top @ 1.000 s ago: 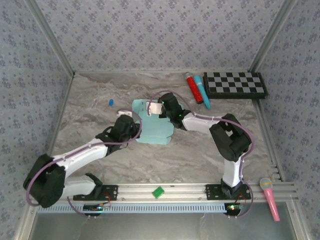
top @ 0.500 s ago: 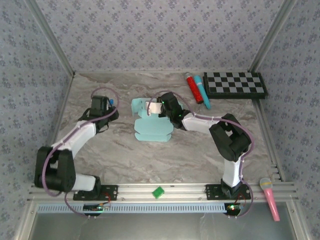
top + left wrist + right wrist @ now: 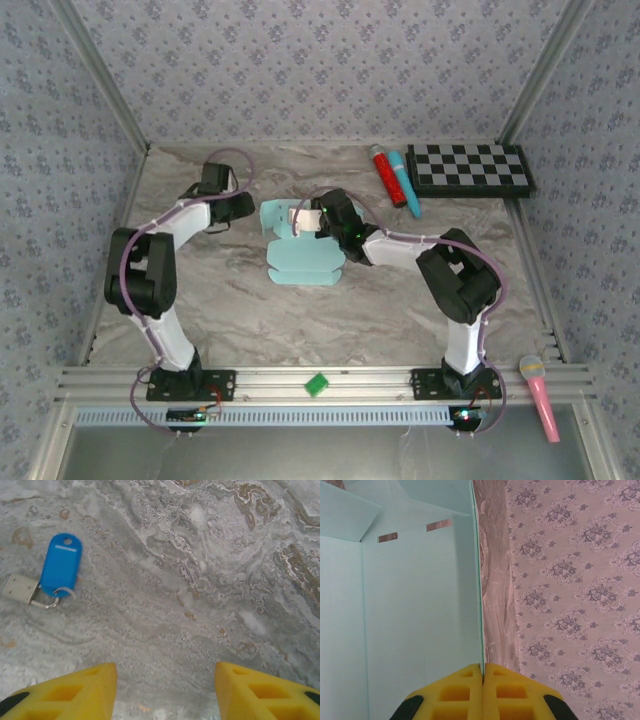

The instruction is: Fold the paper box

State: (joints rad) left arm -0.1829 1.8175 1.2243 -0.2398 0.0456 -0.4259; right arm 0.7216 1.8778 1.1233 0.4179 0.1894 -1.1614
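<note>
The right hand (image 3: 483, 667) clamped on a panel edge of the paper box (image 3: 305, 262), the left hand (image 3: 166, 677) spread apart to the box's left: a clean fold needs that panel held square.

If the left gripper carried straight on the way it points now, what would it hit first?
Most likely the bare table, seen ahead between the open fingers of the left gripper. The blue key tag sits left of that line; depth is uncertain.

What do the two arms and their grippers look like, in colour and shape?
The left arm and right arm have white links, black joints and a thin purple cable looped alongside. The left gripper and right gripper have yellow fingers with rectangular recesses and black bases.
</note>
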